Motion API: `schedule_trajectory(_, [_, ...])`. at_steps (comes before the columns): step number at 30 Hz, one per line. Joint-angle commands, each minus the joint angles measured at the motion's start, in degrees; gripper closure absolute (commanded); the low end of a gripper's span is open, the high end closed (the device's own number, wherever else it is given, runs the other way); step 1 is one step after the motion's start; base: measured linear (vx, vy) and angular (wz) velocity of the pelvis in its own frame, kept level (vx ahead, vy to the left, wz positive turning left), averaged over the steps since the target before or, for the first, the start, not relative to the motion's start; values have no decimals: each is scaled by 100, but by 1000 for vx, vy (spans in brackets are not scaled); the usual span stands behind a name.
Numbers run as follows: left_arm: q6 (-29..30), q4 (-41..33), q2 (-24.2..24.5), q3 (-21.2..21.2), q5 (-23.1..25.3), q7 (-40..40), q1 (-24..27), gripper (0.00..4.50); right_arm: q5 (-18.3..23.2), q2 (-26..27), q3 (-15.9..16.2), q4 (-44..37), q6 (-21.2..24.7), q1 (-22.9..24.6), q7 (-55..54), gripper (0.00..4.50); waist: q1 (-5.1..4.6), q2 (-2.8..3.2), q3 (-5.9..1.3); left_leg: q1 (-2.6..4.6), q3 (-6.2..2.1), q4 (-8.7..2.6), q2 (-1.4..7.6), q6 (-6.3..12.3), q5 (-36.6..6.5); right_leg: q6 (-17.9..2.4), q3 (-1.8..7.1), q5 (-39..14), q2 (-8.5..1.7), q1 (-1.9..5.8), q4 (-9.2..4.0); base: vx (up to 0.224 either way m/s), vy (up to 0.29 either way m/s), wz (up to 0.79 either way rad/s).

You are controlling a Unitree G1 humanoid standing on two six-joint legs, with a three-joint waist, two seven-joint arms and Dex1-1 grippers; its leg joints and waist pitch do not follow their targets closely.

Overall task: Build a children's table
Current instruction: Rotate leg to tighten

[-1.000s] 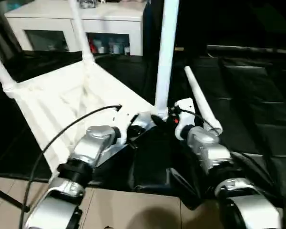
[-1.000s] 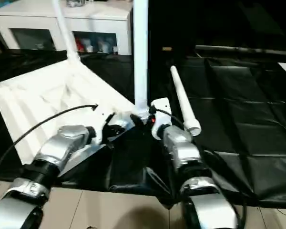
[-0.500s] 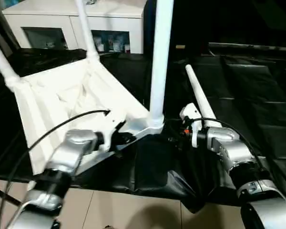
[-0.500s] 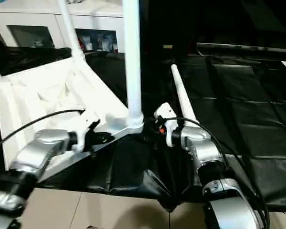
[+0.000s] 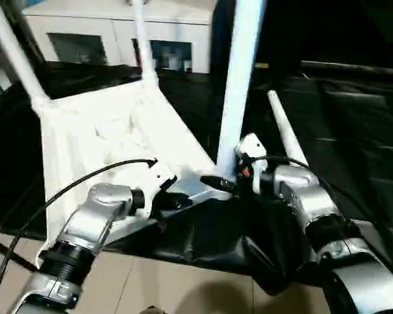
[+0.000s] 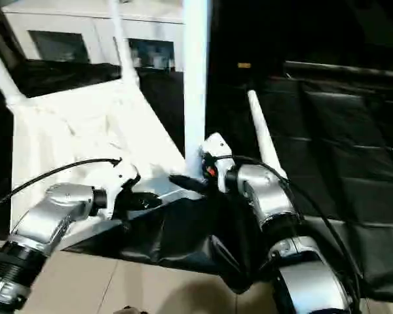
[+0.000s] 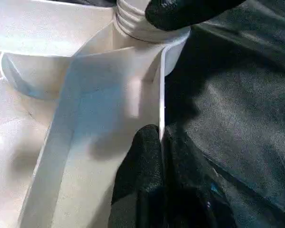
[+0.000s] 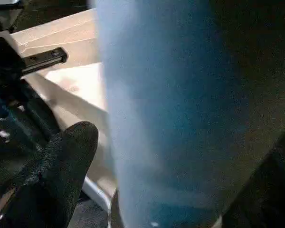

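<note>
1. My left gripper is at about 7 o'clock in the head view. Its fingers are pinched together on the near rim of the children's table, close to the near right corner. In my left wrist view two black fingers pinch the white edge strip between them, next to the black cloth.
2. The children's table lies upside down on the black sheet, so its ribbed underside looks up. It covers the area from 9 o'clock to the centre of the head view. Its near side seems a little raised above the sheet.
3. Three legs stand up from the table: one at 10 o'clock, one at 11 o'clock, and one at 12 o'clock, which is seated in the near right corner socket.
4. My right gripper is just right of centre, at the base of this near right leg. Its jaws stand wide around the tube; I cannot tell if they touch it.
5. A fourth leg lies loose on the sheet at about 2 o'clock, just behind my right wrist.
6. A white cabinet stands behind the table, at 11 o'clock.
</note>
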Motion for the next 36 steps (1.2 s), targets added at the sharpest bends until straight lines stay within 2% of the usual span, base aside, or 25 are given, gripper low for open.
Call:
schedule_trajectory(1, [18,-144,-46,-58,-111,-167,15,450,34,-22,39,25,-80,-12,81,22,-21,-27,-372,132,-50,-366,187,248,-1107,-1374,230,-464,-355,263,-336,0,0,0])
schedule_trajectory(3, [41,-179,-16,-67,-130,-153,30,450,-6,-23,77,47,-148,-14,148,22,-20,-34,-375,130,-49,-363,181,243,-1113,-1359,233,-498,-364,268,-339,0,0,0])
schedule_trajectory(8, [62,-203,27,-66,-147,-148,51,450,-82,-84,171,85,-220,-9,277,67,-16,-30,-387,121,-48,-348,179,274,-1014,-1372,228,-405,-358,273,-326,0,0,0])
schedule_trajectory(14, [63,-212,71,-54,-150,-155,74,450,-257,-178,196,273,-318,-43,84,67,-12,-32,-383,121,-45,-340,169,278,-1002,-1394,226,-416,-358,274,-328,0,0,0])
schedule_trajectory(15, [64,-213,71,-54,-151,-153,76,450,-245,-181,189,282,-313,-46,87,86,-12,-33,-384,124,-46,-340,172,276,-1028,-1385,224,-457,-355,273,-331,0,0,0])
schedule_trajectory(17, [68,-213,73,-54,-152,-155,75,450,-231,-190,176,300,-306,-52,89,86,-13,-29,-387,123,-47,-337,173,273,-1041,-1383,225,-466,-355,274,-329,0,0,0])
schedule_trajectory(18, [65,-205,78,-56,-151,-156,69,450,-254,-215,180,345,-336,-62,76,114,-12,-24,-389,120,-48,-335,174,283,-1009,-1396,223,-399,-351,274,-322,0,0,0])
schedule_trajectory(22, [72,-211,93,-57,-162,-157,67,450,-246,-217,174,402,-364,-80,62,134,-11,-29,-394,116,-47,-326,170,310,-971,-1417,220,-311,-349,282,-311,0,0,0])
schedule_trajectory(25, [76,-203,104,-56,-168,-164,60,450,-241,-183,157,440,-372,-99,85,168,-10,-25,-393,115,-46,-324,170,322,-982,-1428,218,-312,-348,279,-312,0,0,0])
schedule_trajectory(32, [118,-167,108,-40,-158,-124,42,450,-81,-81,67,462,-288,-66,85,178,-8,-16,-397,120,-51,-325,172,304,-1010,-1439,215,-319,-347,281,-306,0,0,0])
schedule_trajectory(34, [176,-14,16,36,-71,184,-44,450,-93,40,-25,535,-123,-23,-382,178,-16,-16,-393,118,-50,-326,170,300,-990,-1453,217,-296,-343,279,-304,0,0,0])
schedule_trajectory(36, [189,155,-99,125,-11,479,-148,450,-121,136,-96,617,-25,-17,-796,178,-46,-16,-367,129,-51,-349,159,218,-1119,-1426,224,-501,-343,259,-340,0,0,0])
